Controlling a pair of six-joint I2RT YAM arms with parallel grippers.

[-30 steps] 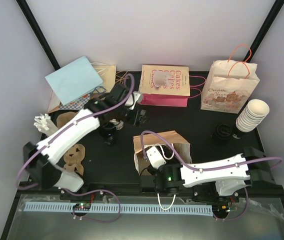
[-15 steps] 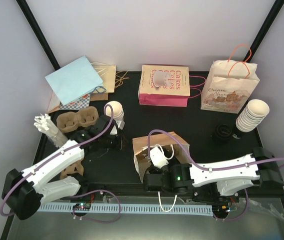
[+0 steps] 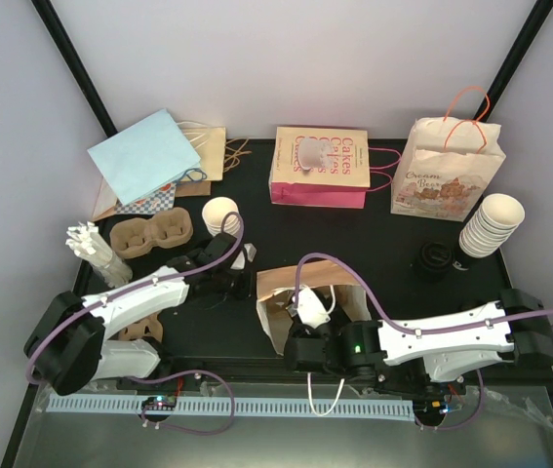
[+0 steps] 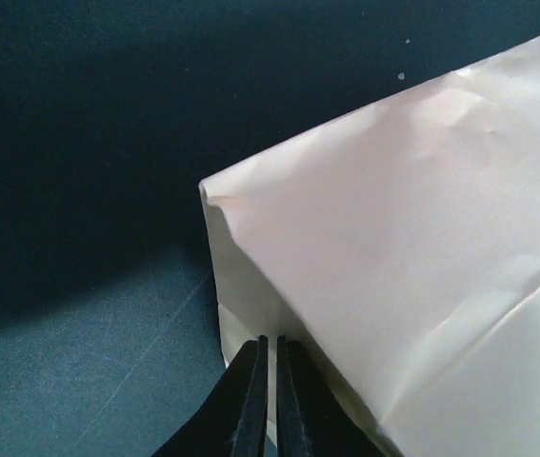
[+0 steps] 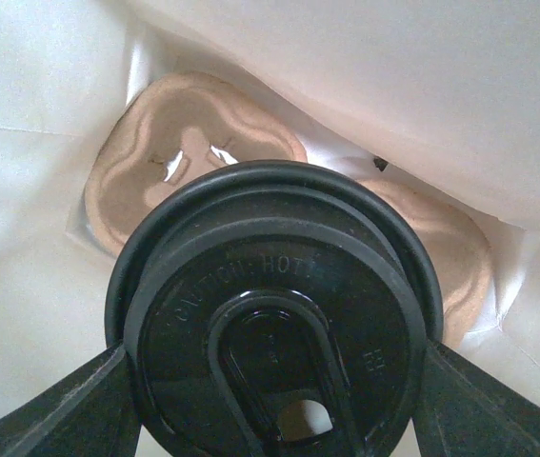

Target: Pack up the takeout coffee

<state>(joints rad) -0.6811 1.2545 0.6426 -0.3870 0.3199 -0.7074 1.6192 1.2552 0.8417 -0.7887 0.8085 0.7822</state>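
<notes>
Two fingers of the right gripper (image 5: pixel 271 405) clasp the round black plastic-lidded takeout coffee (image 5: pixel 274 286) inside the crumpled brown paper bag (image 4: pixel 393 238), a tan moulded-pulp carrier (image 5: pixel 146 181) just beneath. The left gripper (image 4: pixel 270 352) is clenched against that bag's corner; whether it pinches paper is unclear.

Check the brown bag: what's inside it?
A pulp carrier lies at the bag's bottom, one pocket empty and showing. The black lid, held by the right gripper, hides anything under it and most of the second pocket.
</notes>
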